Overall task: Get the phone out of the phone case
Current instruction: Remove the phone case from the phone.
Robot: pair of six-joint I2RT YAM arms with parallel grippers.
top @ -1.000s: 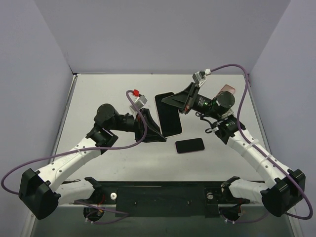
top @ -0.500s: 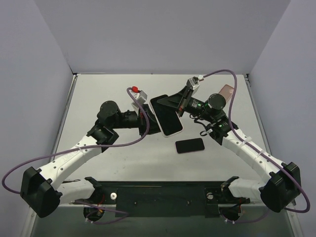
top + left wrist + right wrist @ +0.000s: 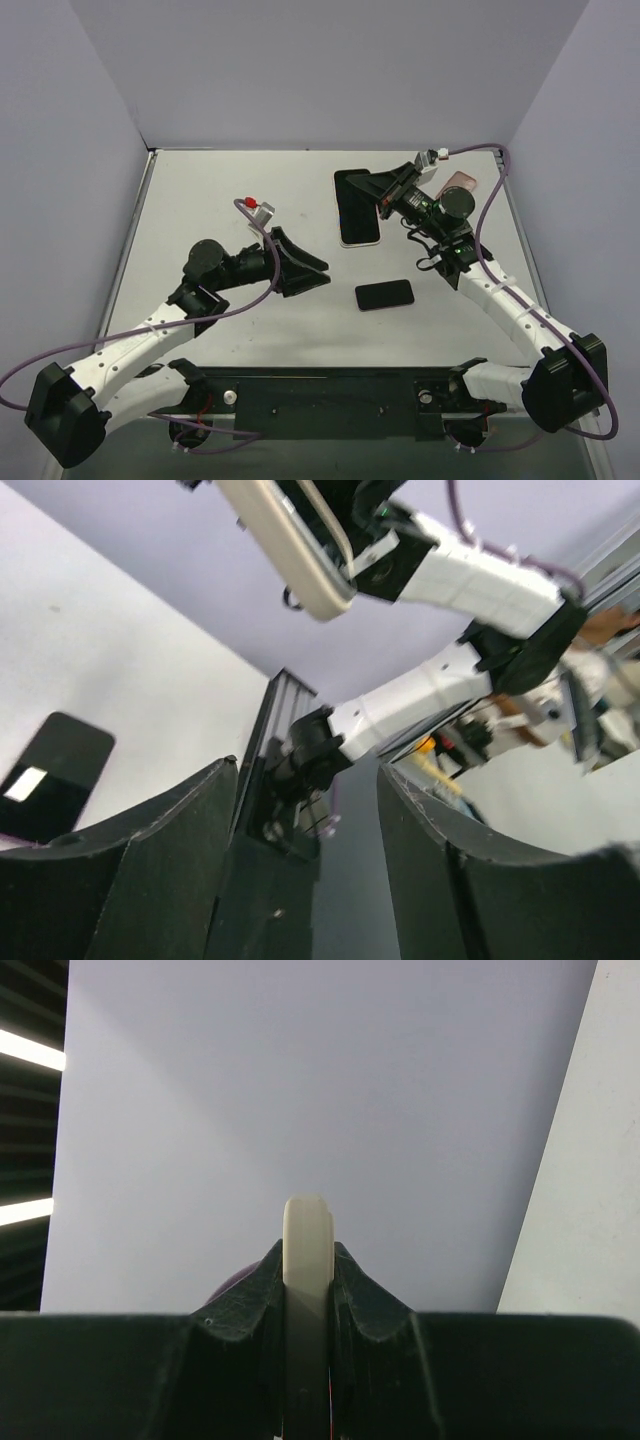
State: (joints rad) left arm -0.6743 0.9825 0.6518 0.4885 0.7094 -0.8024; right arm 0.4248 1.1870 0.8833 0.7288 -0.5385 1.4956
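Now | phone (image 3: 358, 212): long axis near-far | right gripper (image 3: 380, 197): clamping edge

Overhead camera looks down on the table (image 3: 200, 210); both wrist cameras share the cream-edged phone (image 3: 290, 560), right one edge-on.

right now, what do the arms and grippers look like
Left arm and right arm: white links, black joints and bases, a purple cable along each. Left gripper and right gripper: black, two tapered fingers.
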